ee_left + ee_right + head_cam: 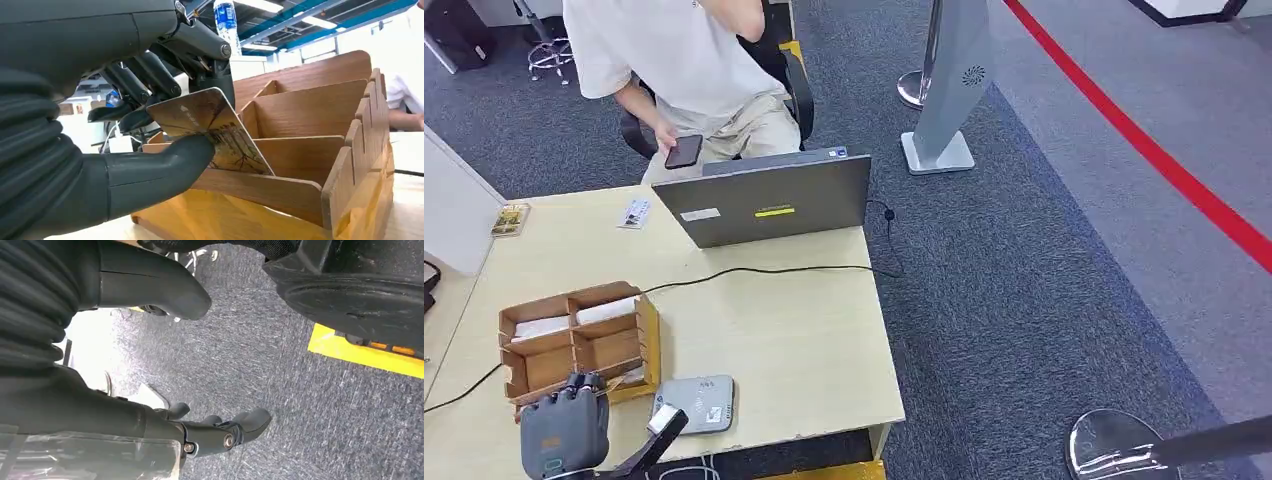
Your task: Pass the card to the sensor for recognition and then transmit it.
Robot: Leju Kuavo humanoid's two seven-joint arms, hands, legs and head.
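Card-wise: thin brown-printed plastic card (215, 130) is pinched by my left hand (564, 430) between thumb and fingers, long axis tilted, free corner dipping toward the wooden compartment box (579, 340), possibly touching its front wall. Box sits on a pale wood table (804, 340) w/ grey flat card sensor (696, 402) beside it. Right hand (150, 355) hangs over grey carpet, fingers apart, holding nothing.

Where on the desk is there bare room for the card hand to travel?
Bare wood lies between the black cable, the wooden compartment box and the grey card reader, out to the desk's right edge. It is crowded where the left hand, pinching the printed card, meets box and reader.
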